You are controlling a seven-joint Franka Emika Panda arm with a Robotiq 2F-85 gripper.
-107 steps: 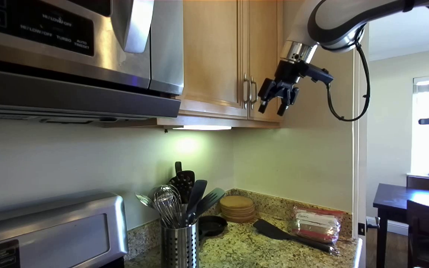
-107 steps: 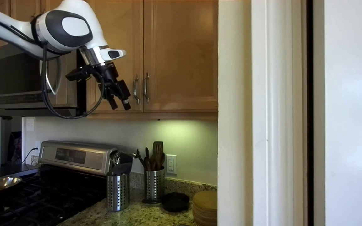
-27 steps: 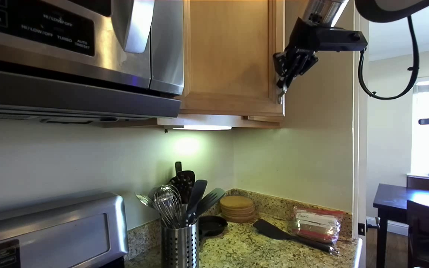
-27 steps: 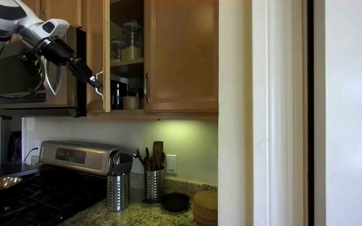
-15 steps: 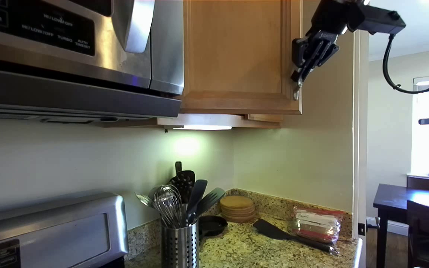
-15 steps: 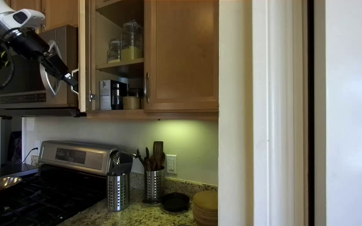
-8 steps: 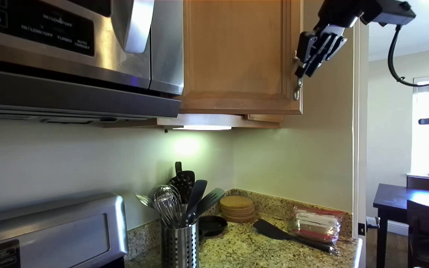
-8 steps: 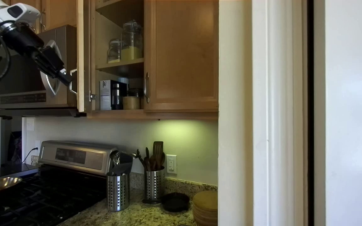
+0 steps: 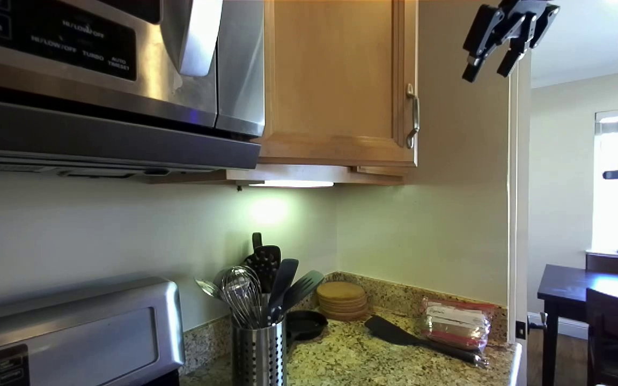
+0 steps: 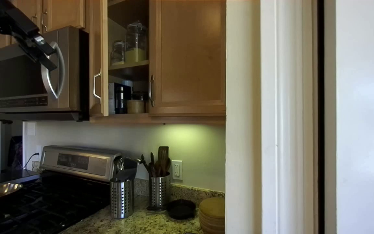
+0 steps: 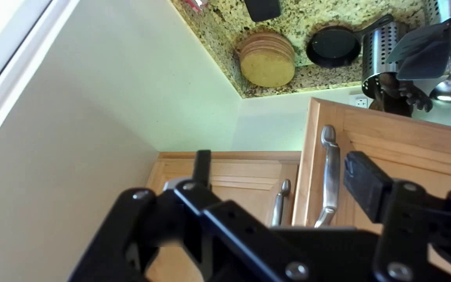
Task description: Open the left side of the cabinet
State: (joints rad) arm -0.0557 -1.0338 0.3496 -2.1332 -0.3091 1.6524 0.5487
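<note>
The light-oak cabinet (image 10: 125,119) hangs over the counter. Its left side (image 9: 336,80) stands partly open in both exterior views, swung outward (image 10: 96,55). Shelves with jars show behind it. Its silver handle (image 9: 415,118) is free; it also shows in the wrist view (image 11: 332,172). The matching other door (image 10: 190,58) is shut. My gripper (image 9: 486,72) is open and empty, apart from the handle and above it, out in front of the door. In an exterior view it overlaps the microwave's handle (image 10: 51,58). In the wrist view its fingers (image 11: 279,166) are spread.
The steel microwave (image 10: 18,78) is beside the open door, its curved handle sticking out. A side wall (image 9: 448,214) borders the cabinet. Below are utensil holders (image 10: 122,200), a small black pan (image 10: 181,209), round wooden boards (image 9: 342,300) and a stove (image 10: 44,201).
The door was shut 7 s ago, then swung wide with my gripper at its handle. Since half a second ago, my gripper opened and moved up and away; the door swung partly back.
</note>
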